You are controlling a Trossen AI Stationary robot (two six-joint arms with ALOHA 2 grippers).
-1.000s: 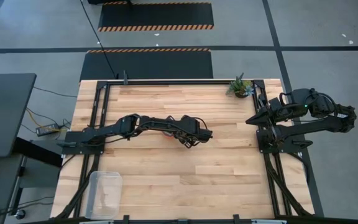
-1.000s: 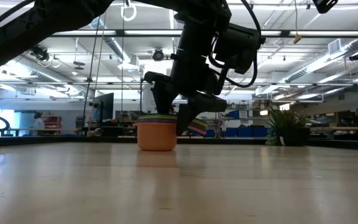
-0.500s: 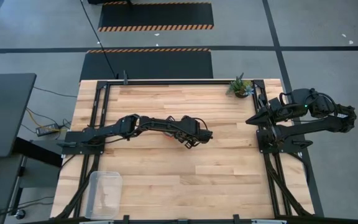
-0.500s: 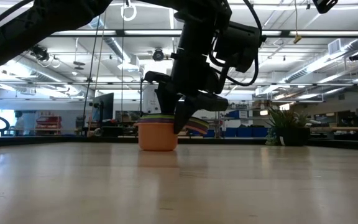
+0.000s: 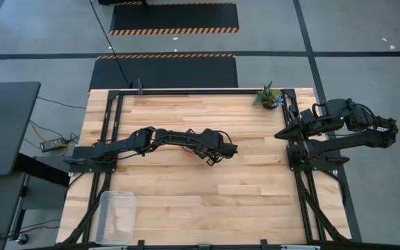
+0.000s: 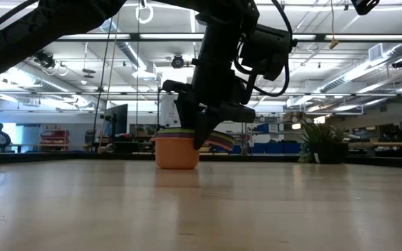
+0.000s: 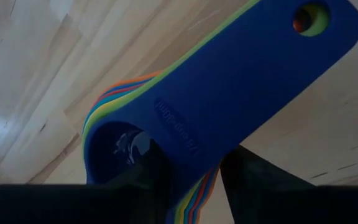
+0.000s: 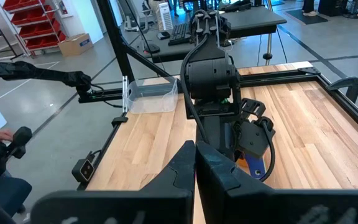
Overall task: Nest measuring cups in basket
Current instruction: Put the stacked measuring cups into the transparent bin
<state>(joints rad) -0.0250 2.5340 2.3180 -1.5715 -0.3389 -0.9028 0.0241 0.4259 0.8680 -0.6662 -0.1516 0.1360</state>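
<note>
Cups look fully nested mid-table, my left gripper (image 6: 202, 136) part open and closing on the stacked handles (image 7: 241, 93) of the measuring cups (image 6: 176, 148), not yet gripping; right gripper (image 5: 283, 132) shut, parked; carry to the basket (image 5: 115, 217) at the near-left corner remains.

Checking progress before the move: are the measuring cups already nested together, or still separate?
Nested. The measuring cups stand as one upright stack on the table, handles fanned in coloured layers, the blue one on top.

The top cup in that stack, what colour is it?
Dark blue. The top cup shows best in the left wrist view, its handle covering the rest.
</note>
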